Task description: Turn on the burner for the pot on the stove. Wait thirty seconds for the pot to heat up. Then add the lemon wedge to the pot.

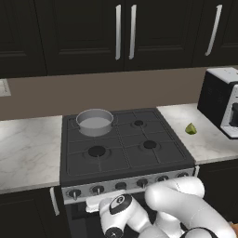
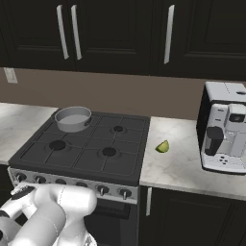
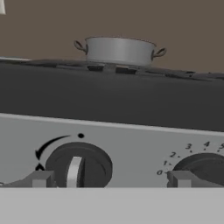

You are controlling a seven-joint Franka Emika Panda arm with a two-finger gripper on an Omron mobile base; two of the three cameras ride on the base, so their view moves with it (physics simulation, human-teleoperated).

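Note:
The silver-grey pot (image 1: 95, 122) (image 2: 73, 118) (image 3: 119, 50) stands on the back-left burner of the black stove (image 1: 122, 149) (image 2: 84, 150). The yellow-green lemon wedge (image 1: 191, 128) (image 2: 163, 146) lies on the counter to the right of the stove. My gripper (image 3: 110, 179) is open, low in front of the silver knob strip and close to it. A dark knob (image 3: 78, 167) with a pale pointer sits just inside my left fingertip (image 3: 41, 178). A second knob (image 3: 204, 168), with numbers around it, lies beyond my right fingertip. My hand (image 1: 116, 209) hangs below the left knobs.
A coffee machine (image 1: 223, 100) (image 2: 225, 130) stands at the right end of the marble counter (image 1: 28, 148) (image 2: 182, 168). Dark wall cabinets (image 1: 121, 32) hang above. Several knobs (image 1: 97, 189) (image 2: 102, 190) line the stove front.

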